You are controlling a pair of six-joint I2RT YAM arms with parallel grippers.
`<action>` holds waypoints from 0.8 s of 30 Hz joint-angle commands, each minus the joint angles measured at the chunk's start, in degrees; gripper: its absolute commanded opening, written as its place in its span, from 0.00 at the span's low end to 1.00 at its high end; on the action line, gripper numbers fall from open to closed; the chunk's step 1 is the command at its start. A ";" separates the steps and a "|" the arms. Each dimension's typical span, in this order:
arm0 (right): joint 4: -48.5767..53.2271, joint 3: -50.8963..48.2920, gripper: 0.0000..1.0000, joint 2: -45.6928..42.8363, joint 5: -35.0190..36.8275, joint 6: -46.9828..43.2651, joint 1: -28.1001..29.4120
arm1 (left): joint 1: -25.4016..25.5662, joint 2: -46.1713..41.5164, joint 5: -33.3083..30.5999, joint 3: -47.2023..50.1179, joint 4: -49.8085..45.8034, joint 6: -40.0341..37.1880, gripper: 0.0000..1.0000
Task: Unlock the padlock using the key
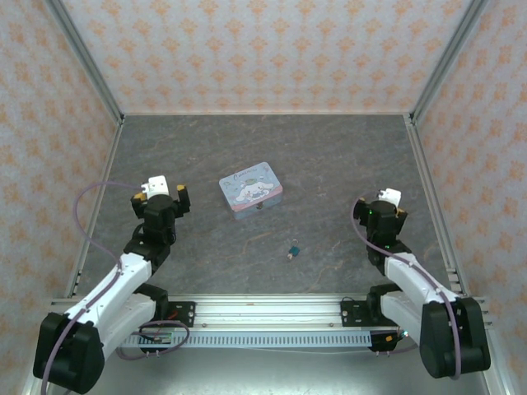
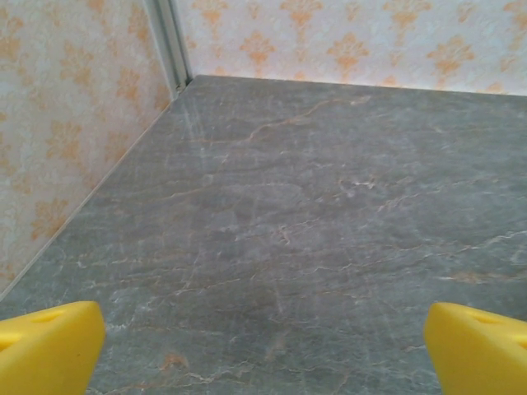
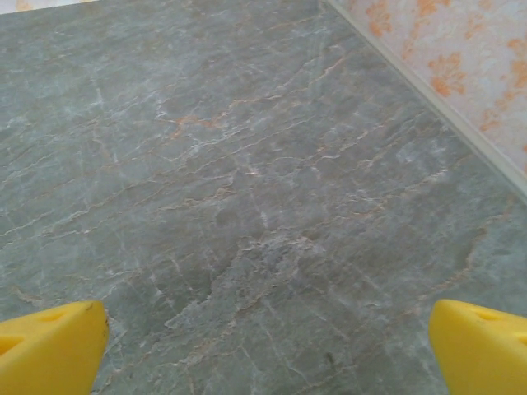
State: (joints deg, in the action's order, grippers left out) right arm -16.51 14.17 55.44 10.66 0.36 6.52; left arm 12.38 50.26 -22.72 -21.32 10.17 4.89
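The tiny blue-teal padlock [image 1: 293, 249] lies on the grey table, in front of the tin and between the two arms. A small pale metal bit touches its near-left end; whether that is the key I cannot tell. My left gripper [image 1: 160, 192] hovers at the left, well apart from the padlock, open and holding nothing. My right gripper [image 1: 381, 206] hovers at the right, also open and holding nothing. In the left wrist view my left gripper [image 2: 263, 354] has its yellow fingertips [image 2: 49, 346] far apart over bare table. The right wrist view shows my right gripper [image 3: 268, 350] the same way.
A pale-blue rectangular tin [image 1: 251, 187] with a white cartoon character lies mid-table, behind the padlock. Patterned walls [image 1: 263, 49] close the table on three sides. An aluminium rail [image 1: 272, 309] runs along the near edge.
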 commanded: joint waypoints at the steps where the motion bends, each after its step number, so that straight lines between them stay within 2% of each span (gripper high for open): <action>1: -13.03 -0.37 0.99 3.05 -2.74 -0.59 -0.68 | -1.28 2.42 -2.64 1.40 5.78 0.48 1.00; 8: -30.39 -0.14 0.99 15.43 -9.53 -5.88 -0.81 | -2.55 7.82 -3.78 5.17 15.97 0.57 1.00; 10: -31.41 0.49 0.99 17.17 -9.91 -7.19 -0.81 | -2.63 9.81 -3.83 5.88 18.78 0.48 1.00; 13: -39.82 -1.55 0.99 21.69 -10.44 -8.39 -0.83 | -2.81 12.05 -3.13 6.23 21.87 -0.39 1.00; 19: -46.47 0.15 0.99 31.73 -9.00 -8.41 -0.90 | -3.46 15.53 -0.94 6.29 27.54 -2.76 1.00; 22: -39.57 2.27 0.99 29.84 -9.97 -8.07 -1.43 | -4.07 17.32 0.93 6.12 29.85 -3.54 1.00; 24: -38.58 4.07 0.99 31.43 -9.86 -7.19 -2.17 | -4.53 18.66 2.17 5.94 31.61 -3.82 1.00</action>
State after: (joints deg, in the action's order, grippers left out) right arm -54.92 14.92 86.43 1.23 -7.35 5.37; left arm 8.58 67.64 -22.09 -15.25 36.16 2.72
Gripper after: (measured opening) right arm 0.992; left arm 0.998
